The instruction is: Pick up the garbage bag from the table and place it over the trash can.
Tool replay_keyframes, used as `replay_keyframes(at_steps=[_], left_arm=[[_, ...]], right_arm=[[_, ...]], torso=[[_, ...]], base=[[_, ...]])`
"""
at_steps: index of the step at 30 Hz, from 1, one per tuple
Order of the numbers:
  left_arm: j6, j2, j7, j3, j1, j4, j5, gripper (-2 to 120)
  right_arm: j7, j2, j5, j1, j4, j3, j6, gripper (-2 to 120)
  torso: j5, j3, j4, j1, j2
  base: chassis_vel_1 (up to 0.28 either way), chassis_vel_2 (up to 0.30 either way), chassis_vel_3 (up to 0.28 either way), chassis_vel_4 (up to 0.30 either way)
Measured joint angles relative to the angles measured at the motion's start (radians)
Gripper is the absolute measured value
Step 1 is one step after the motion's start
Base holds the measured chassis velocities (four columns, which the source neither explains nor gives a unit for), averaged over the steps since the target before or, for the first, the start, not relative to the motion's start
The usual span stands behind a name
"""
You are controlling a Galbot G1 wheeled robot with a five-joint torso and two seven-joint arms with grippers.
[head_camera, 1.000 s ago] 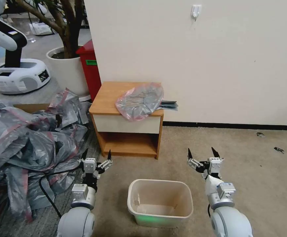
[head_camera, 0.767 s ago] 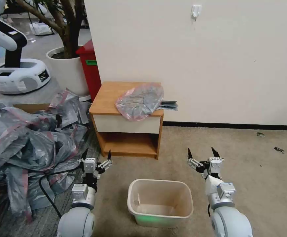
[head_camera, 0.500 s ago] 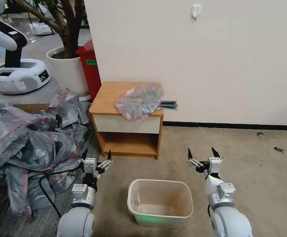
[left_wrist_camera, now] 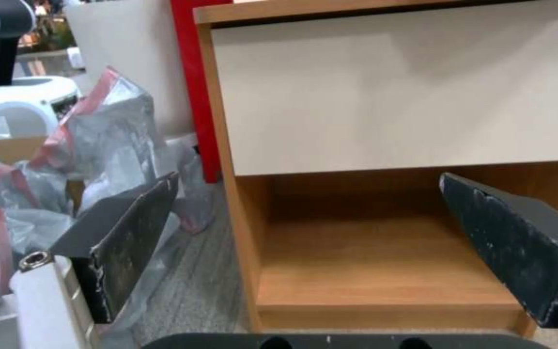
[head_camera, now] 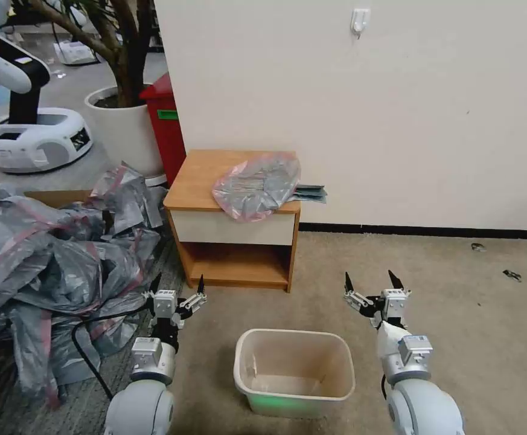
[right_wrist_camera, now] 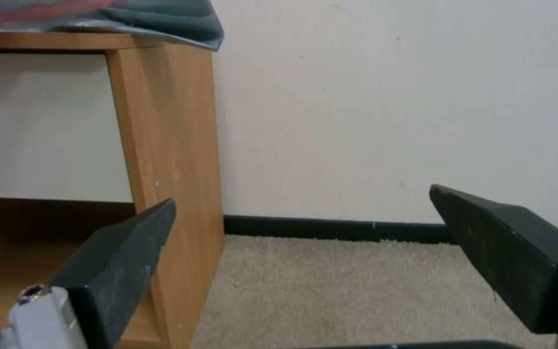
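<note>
Bag [head_camera: 256, 186] on table [head_camera: 198, 175], 12 o'clock of can [head_camera: 294, 371] (floor). Left gripper [head_camera: 177, 285] at can's 10, right gripper [head_camera: 370, 280] at 2; both spread, holding nothing.

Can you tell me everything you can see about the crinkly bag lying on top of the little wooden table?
The garbage bag is thin, crinkly plastic, see-through grey with a pink-red band around its edge. It lies loosely flattened on the right part of the table top, its front edge drooping slightly over the white drawer front. Its right side lies over a flat folded grey stack that pokes out past the table's edge. Neither gripper touches it.
</note>
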Motion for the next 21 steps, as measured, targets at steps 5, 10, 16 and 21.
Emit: replay_keyframes(at_steps=[5, 10, 16, 21], left_arm=[[0.007, 0.012, -0.002, -0.011, 0.013, -0.027, -0.014, 100], [0.061, 0.080, -0.023, -0.078, 0.088, -0.171, -0.094, 100], [0.118, 0.153, -0.045, -0.149, 0.169, -0.325, -0.180, 100], [0.157, 0.203, -0.059, -0.198, 0.223, -0.431, -0.238, 100]], right_arm=[[0.011, 0.012, -0.006, -0.036, 0.053, -0.012, -0.005, 100], [0.052, 0.051, -0.033, -0.147, 0.221, -0.050, -0.022, 100], [0.094, 0.092, -0.061, -0.265, 0.397, -0.091, -0.040, 100], [0.112, 0.108, -0.072, -0.312, 0.468, -0.107, -0.047, 100]], torso=[[-0.0006, 0.000, 0.0000, 0.000, 0.000], [-0.0001, 0.000, 0.0001, 0.000, 0.000], [-0.0003, 0.000, 0.0001, 0.000, 0.000], [-0.0003, 0.000, -0.0001, 0.000, 0.000]], base=[[0.000, 0.000, 0.000, 0.000], [0.000, 0.000, 0.000, 0.000], [0.000, 0.000, 0.000, 0.000], [0.000, 0.000, 0.000, 0.000]])
